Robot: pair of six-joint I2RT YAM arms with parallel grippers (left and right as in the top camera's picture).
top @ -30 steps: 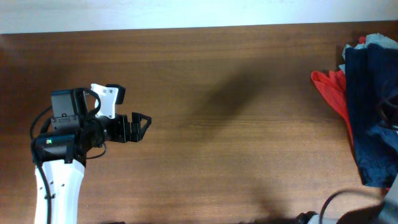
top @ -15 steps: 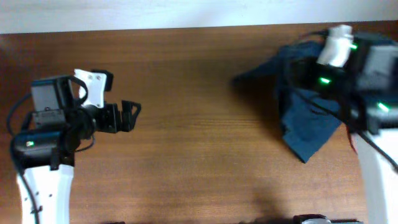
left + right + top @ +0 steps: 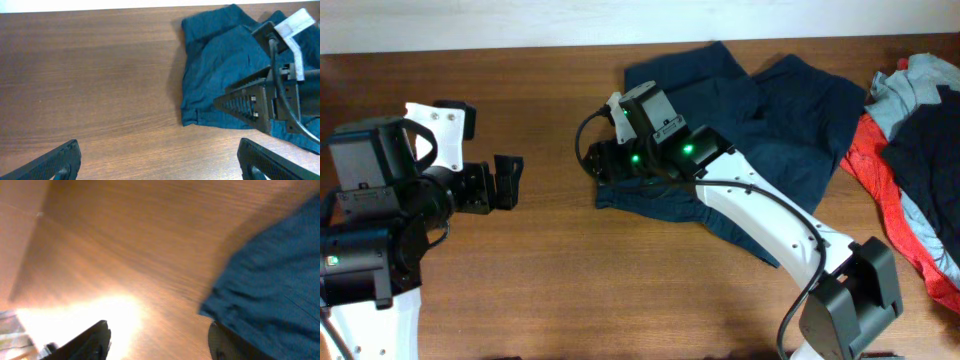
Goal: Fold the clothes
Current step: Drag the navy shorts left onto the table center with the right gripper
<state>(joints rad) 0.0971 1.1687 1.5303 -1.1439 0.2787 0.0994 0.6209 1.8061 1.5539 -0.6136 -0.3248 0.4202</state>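
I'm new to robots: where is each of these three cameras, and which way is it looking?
Overhead: above the table, looking straight down; shows both arms, left hand and right hand.
Left wrist: on the left arm, facing across the table at the navy shorts; own fingers in bottom corners.
Right wrist: on the right arm, angled down, blurred; own fingers low in frame.
Shared: all three show the shorts; overhead and left wrist both show the right hand.

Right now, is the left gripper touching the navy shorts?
Apart. The overhead view shows bare table between the left gripper and the navy shorts; its wrist view shows the same gap.
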